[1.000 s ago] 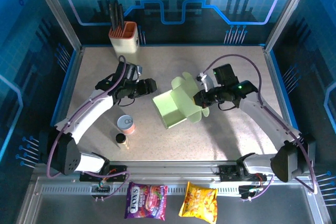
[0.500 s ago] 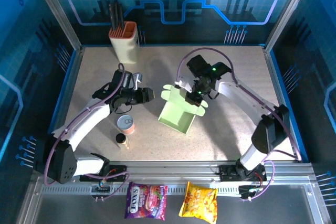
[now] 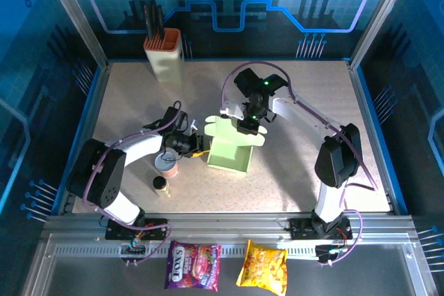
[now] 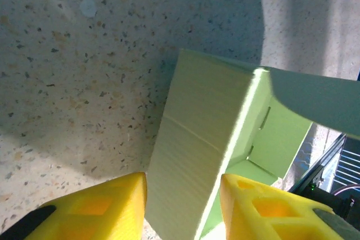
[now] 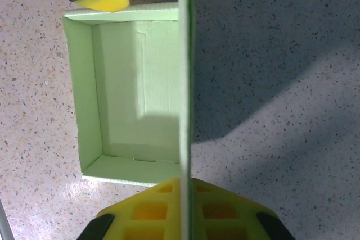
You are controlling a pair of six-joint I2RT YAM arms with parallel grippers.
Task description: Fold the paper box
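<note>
at the near rail lie two snack packets (image 3: 193, 266), and past them a small bottle (image 3: 160, 184) and a can (image 3: 166, 164) stand on the speckled table (image 3: 312, 171), just left of the paper box (image 3: 229, 152). the box sits about mid-table with its open mouth showing: four walls and a floor are already up, so the body looks formed. what seems left is the lid, since a long flap rises upright from the far wall, its side tabs spread and nothing tucked in yet. the left arm lies low and bent across the table, wrist turned toward the box's left side; the left gripper (image 4: 183, 181) has its yellow fingers both outside that wall, not pinching it. the right arm arches high from its base and bends back down over the far edge, where the right gripper (image 5: 183, 186) is pressed together on the upright flap, seen edge-on running into its pads. farthest back, a beige utensil holder (image 3: 165, 53) stands near the rear wall.
</note>
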